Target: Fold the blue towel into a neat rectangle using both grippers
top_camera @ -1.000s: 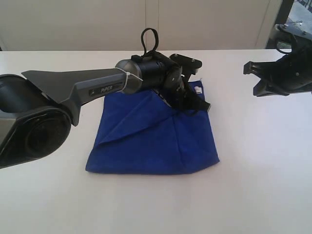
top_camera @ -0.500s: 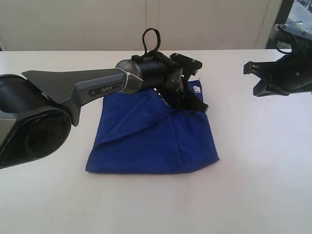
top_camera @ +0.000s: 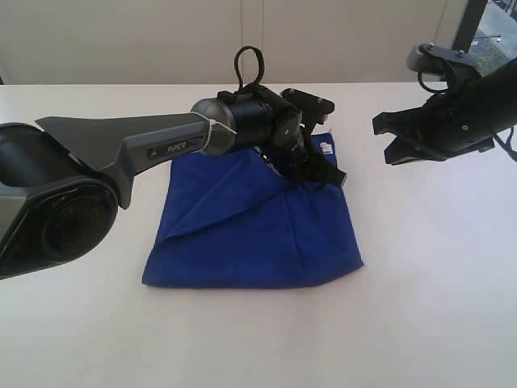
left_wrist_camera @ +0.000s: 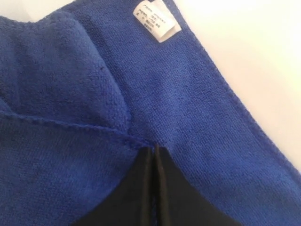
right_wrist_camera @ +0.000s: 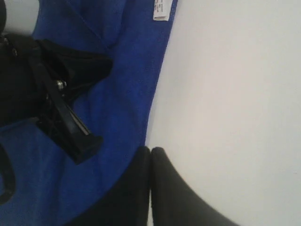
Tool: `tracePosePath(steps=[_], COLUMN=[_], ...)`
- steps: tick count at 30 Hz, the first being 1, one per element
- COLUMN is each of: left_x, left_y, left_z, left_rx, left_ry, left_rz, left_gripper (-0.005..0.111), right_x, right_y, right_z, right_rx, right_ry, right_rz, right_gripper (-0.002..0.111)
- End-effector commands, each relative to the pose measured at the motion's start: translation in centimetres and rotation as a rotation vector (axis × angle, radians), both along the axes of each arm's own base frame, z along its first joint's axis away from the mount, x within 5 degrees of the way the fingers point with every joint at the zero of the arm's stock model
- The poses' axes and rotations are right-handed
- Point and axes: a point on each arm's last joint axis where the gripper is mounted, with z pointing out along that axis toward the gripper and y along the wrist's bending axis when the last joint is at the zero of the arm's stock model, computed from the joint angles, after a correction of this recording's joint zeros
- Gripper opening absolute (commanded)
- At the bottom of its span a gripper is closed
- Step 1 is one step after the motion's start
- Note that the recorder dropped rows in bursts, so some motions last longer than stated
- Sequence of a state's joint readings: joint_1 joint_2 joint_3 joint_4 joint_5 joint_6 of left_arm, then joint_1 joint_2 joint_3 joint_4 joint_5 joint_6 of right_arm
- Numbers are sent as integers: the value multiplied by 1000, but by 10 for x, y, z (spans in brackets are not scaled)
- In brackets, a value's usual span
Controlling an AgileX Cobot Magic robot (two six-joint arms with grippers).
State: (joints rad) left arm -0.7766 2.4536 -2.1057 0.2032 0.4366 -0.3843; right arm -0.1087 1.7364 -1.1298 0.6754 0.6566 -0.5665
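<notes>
Blue towel (top_camera: 250, 234), part-folded: left gripper (left_wrist_camera: 154, 149) clamped on a folded hem near the white tag (left_wrist_camera: 156, 21), seemingly to draw it over; right gripper (right_wrist_camera: 150, 153) closed empty, hovering beside.

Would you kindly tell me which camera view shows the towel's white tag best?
The left wrist view: the white tag appears large, with printed lines visible. The exterior view shows only a tiny speck; the right wrist view crops it.
</notes>
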Motion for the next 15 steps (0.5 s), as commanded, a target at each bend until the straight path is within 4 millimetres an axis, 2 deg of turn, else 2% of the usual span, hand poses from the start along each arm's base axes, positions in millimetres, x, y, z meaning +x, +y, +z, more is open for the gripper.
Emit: tracePosePath(steps=[1, 2, 5, 15], left_x=[-3, -4, -4, 0], left_y=[-1, -1, -1, 3], left_z=[4, 5, 7, 8], left_rx=[-3, -4, -6, 42], left_ry=[25, 24, 17, -30], left_rz=[9, 9, 5, -12], left_gripper=[14, 24, 38, 39], right_x=[0, 0, 0, 0], right_y=[-1, -1, -1, -1], right_z=[-2, -2, -2, -2], right_rx=[-5, -5, -5, -5], right_ry=[0, 0, 0, 0], right_rz=[10, 10, 10, 10], right_gripper=[0, 0, 0, 0])
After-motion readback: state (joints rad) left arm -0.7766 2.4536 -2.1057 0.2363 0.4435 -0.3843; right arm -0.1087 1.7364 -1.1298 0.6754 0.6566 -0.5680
